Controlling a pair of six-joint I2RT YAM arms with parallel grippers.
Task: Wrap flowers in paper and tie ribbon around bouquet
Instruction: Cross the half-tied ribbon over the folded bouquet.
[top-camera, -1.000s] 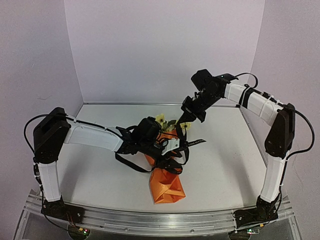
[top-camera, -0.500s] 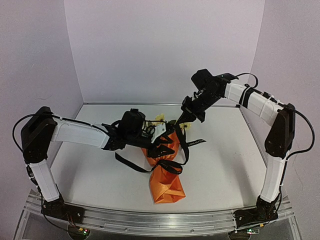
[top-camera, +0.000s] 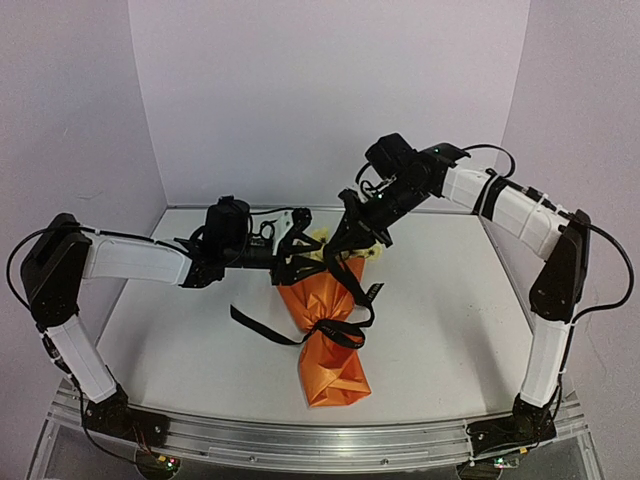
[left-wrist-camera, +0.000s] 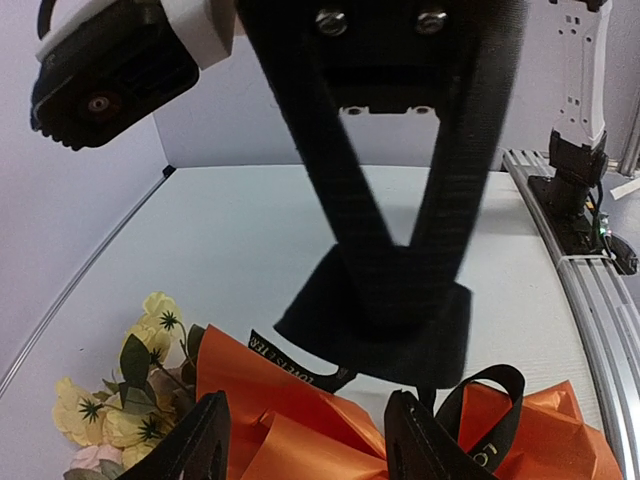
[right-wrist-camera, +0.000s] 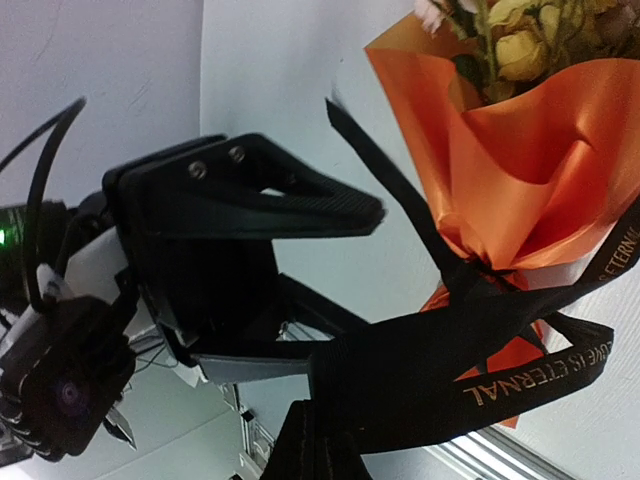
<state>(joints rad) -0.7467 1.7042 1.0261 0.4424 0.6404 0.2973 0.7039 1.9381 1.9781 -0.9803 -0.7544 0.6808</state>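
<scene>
Step in hand: tying the ribbon (top-camera: 335, 330) round the bouquet (top-camera: 335, 378), which lies on the surface (top-camera: 450, 320). The right fingers (left-wrist-camera: 458, 150) clamp a ribbon end. The left fingers (left-wrist-camera: 205, 450) stand parted and empty. Next, take the free end with the left and pull tight.

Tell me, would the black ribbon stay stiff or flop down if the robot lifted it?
Probably flop: the ribbon lies in loose curves on the table and droops in soft loops around the bouquet. It looks thin and light, so it should lift easily. Where the right claw pinches it, it hangs down in a slack curve.
</scene>
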